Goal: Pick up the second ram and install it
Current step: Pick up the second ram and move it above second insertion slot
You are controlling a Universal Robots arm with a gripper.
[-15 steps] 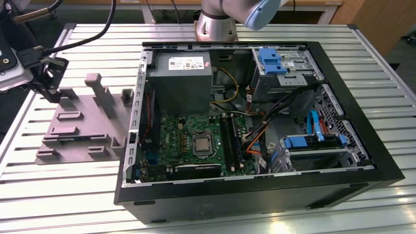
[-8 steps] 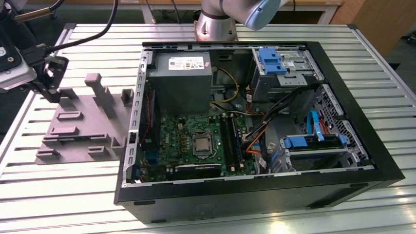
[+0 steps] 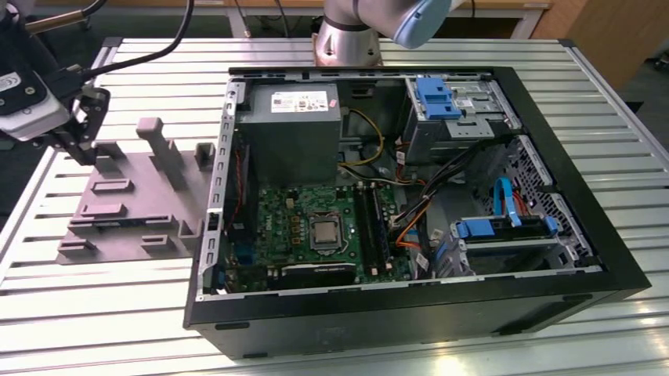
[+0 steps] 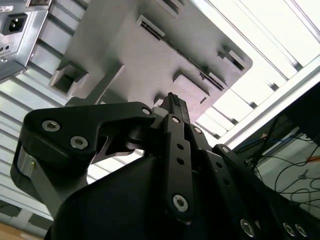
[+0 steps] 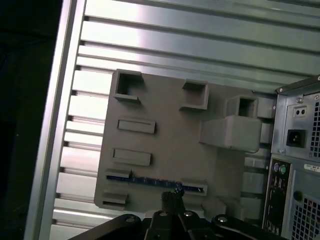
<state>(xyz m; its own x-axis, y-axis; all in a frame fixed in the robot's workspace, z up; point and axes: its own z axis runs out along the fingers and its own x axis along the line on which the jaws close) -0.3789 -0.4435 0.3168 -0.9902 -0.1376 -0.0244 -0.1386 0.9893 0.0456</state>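
**Claw poised at the second ram, pick-up not yet made**

The gripper (image 5: 172,196), fingers together and empty, hangs just short of the second ram (image 5: 150,180), which lies edge-up in the grey moulded holder (image 5: 165,135). A grasp would likely need the fingers parted across that thin edge. Holder posts stand beyond the claw, the computer case (image 5: 295,165) stands beside it, and the open slatted table (image 5: 200,40) lies beyond.

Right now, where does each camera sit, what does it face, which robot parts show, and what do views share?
Exterior view: high, off the arm, looking down into the computer case; arm base, gripper show.
First wrist view: rides the wrist, faces the grey holder; gripper shows.
Second wrist view: likewise; both show the second ram.
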